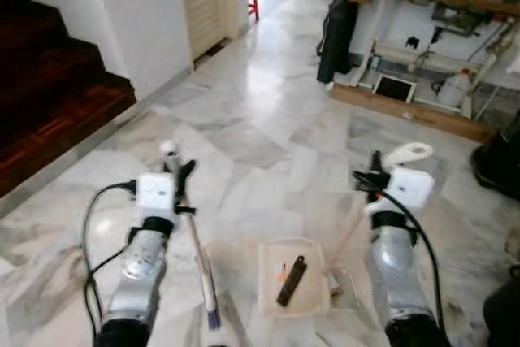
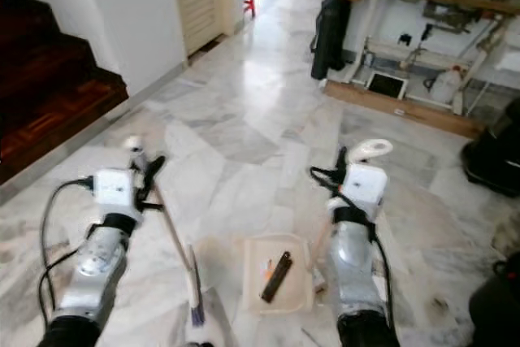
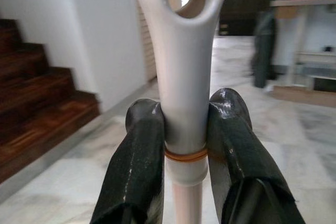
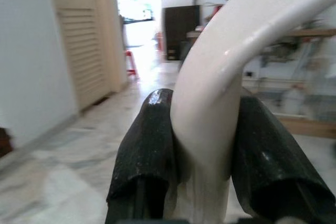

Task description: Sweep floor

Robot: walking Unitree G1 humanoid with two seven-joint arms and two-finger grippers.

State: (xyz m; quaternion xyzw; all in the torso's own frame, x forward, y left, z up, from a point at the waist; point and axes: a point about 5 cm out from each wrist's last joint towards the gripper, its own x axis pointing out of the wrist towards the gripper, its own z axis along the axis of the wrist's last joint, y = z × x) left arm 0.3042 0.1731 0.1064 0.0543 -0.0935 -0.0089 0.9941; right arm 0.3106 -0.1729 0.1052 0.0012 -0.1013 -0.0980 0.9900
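Left gripper (image 3: 185, 145) clamps the broom (image 1: 199, 262) left of the dustpan (image 1: 294, 278); right gripper (image 4: 202, 145) clamps the dustpan handle (image 1: 406, 153).

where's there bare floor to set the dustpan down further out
Bare marble floor runs ahead of both grippers, bordered by the stairs and the workbench. It is crowded near the robot: the broom, the dustpan holding a dark object.
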